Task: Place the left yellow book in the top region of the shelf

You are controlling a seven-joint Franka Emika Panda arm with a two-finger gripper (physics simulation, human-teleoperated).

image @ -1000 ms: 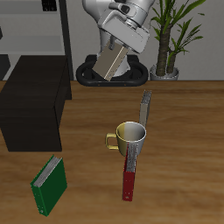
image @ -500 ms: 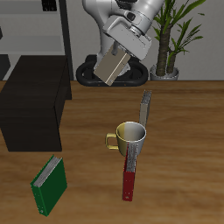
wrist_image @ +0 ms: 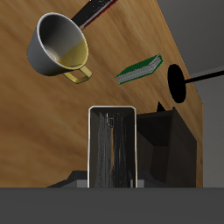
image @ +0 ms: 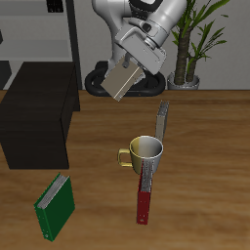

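Book held aloft on its way to the shelf top.

The left yellow book (image: 122,80) hangs tilted in the air, clear of the table, near its back edge, clamped in the gripper (image: 131,65) so it can be carried across over the other things. In the wrist view the book (wrist_image: 112,149) fills the space between the fingers, page edges facing the camera. The shelf (image: 39,110), black and flat-topped, stands at the table's side edge, lower than the book and well apart from it. The arm reaches forward from its base, wrist canted. Below sit a mug (image: 144,151), a red book (image: 145,194), a green book (image: 55,205) and the other yellow book (image: 163,120).
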